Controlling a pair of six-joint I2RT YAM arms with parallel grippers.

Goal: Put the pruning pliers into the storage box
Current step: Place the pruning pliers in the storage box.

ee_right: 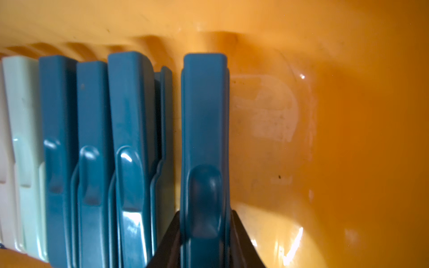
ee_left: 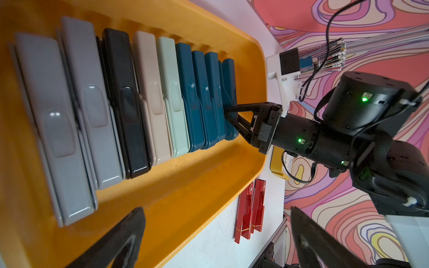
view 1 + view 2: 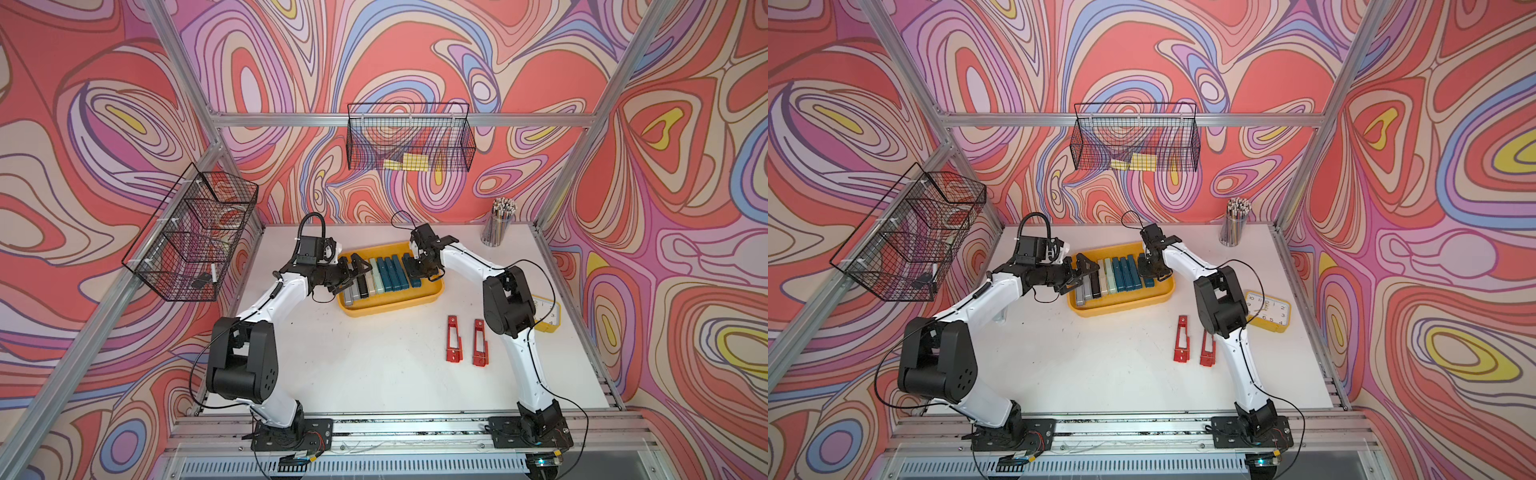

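- Nearest the right wrist lens: a teal pruning plier (image 1: 204, 130), standing on edge and pinched between the jaws of the right gripper (image 1: 204, 234), already inside the storage box (image 3: 390, 309).
- It sits at the end of the row, a narrow gap from the next teal plier (image 1: 130, 130), with bare tray floor on its other side. I can't tell if its lower edge touches the floor.
- The left gripper (image 3: 355, 274) is spread wide and holds nothing, hovering over the grey pliers (image 2: 58, 130) at the far end of the row.
- Two red slotted pliers (image 3: 454, 338) lie flat on the table (image 3: 374, 374), outside the box.
- Risks, my read: if I let go before it's seated, it flops onto the bare floor or dominoes the row. A jaw dragging on the way out would do the same.
- The left jaws are close enough to clip the greys on a careless move.
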